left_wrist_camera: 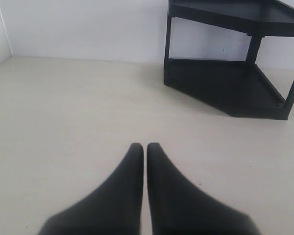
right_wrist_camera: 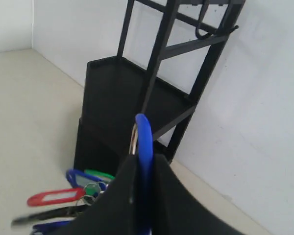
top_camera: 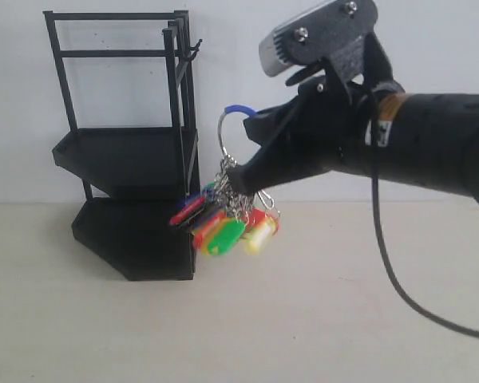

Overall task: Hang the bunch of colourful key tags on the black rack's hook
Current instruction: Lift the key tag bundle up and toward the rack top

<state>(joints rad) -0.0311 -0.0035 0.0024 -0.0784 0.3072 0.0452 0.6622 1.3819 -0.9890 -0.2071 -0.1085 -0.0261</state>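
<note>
The colourful key tag bunch (top_camera: 227,223) hangs in the air from my right gripper (top_camera: 251,128), which is shut on its blue loop (right_wrist_camera: 143,139); red, green and blue tags (right_wrist_camera: 71,193) dangle below the fingers. The black rack (top_camera: 132,159) stands at the left against the wall. Its hook (top_camera: 195,49) juts from the upper corner post, above and left of the loop; the hook (right_wrist_camera: 206,30) also shows in the right wrist view. My left gripper (left_wrist_camera: 145,147) is shut on nothing, low over the table, with the rack (left_wrist_camera: 225,83) ahead of it.
A white wall (top_camera: 303,32) stands right behind the rack. The beige table (top_camera: 223,335) stretches in front of it. A black cable (top_camera: 399,279) hangs from my right arm.
</note>
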